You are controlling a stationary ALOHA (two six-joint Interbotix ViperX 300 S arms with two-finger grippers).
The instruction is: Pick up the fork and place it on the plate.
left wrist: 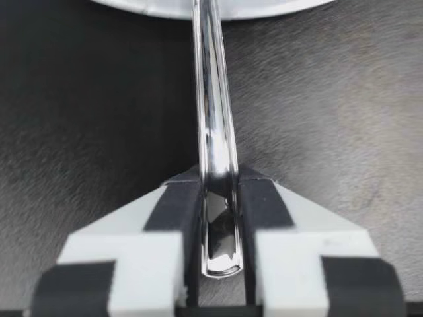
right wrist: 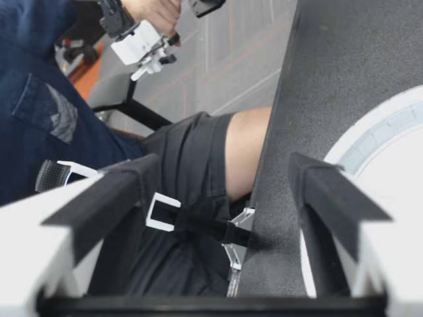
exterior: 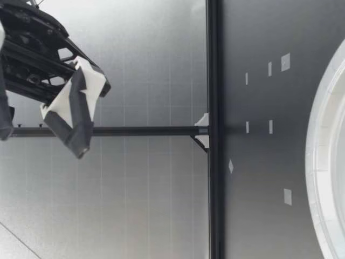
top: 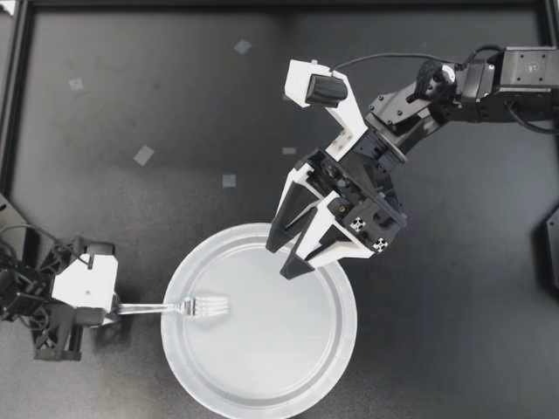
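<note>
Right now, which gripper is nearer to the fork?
Left. My left gripper is shut on the handle of the fork, just outside the plate. My right gripper is open over the plate's rim, apart from the fork.

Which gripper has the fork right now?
My left gripper: it is shut on the fork by its handle, tines over the plate. My right gripper hangs open and empty.

No text, number or label is legible in any view.
</note>
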